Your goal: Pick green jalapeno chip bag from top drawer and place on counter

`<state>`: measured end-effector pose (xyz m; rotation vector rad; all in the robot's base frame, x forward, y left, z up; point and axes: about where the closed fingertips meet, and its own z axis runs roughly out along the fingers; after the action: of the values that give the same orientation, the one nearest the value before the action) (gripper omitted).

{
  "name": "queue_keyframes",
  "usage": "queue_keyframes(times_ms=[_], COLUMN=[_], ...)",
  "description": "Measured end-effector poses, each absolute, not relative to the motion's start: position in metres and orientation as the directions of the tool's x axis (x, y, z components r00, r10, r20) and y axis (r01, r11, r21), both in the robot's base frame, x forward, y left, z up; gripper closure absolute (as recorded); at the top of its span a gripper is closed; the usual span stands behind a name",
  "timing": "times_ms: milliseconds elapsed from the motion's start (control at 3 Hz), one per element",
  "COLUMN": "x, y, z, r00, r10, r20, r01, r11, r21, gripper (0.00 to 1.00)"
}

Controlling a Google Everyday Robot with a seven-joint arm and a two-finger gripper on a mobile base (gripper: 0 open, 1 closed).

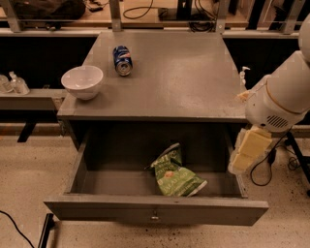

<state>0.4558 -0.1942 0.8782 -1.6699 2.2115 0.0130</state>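
1. Dark grey is the flat front panel of the top drawer (97, 210), which is nearest to the camera. The drawer is pulled out far from under the front edge of the counter, and a small metal knob (154, 217) sits in the middle of the panel.
2. Inside the open drawer lies the green jalapeno chip bag (175, 178). It is a shiny, crumpled bag with pale lettering, lying on the drawer floor a little right of the middle, under the front edge of the worktop. One end points to the drawer front and the other to the back.
3. The gripper (248, 151) is pale yellow. It hangs below the front right corner of the counter, just beside the right wall of the drawer and outside of it. It is apart from the bag and does not touch it. How far it is open I cannot tell. Above it, the white robot arm (286, 94) comes in from the right side, next to the right edge of the worktop.
4. The counter (179, 82) is a matte dark grey square with some scuffs. A white bowl (82, 81) stands upright close to the front left corner, by the left edge.
5. Farther back, a blue soda can (122, 60) lies on its side nearer to the back left corner, well apart from the bowl.
6. Behind the back edge there is a wooden shelf (155, 14) with black cables on it.
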Motion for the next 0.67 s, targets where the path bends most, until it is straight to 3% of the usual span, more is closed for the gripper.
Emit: queue_keyframes(times_ms=[667], x=[0.487], y=[-0.163], z=[0.833], r00=[-0.317], r10=[-0.893], r20=[-0.318], r01=[-0.906], r11=[0.385], r21=[-0.176], gripper=[0.00])
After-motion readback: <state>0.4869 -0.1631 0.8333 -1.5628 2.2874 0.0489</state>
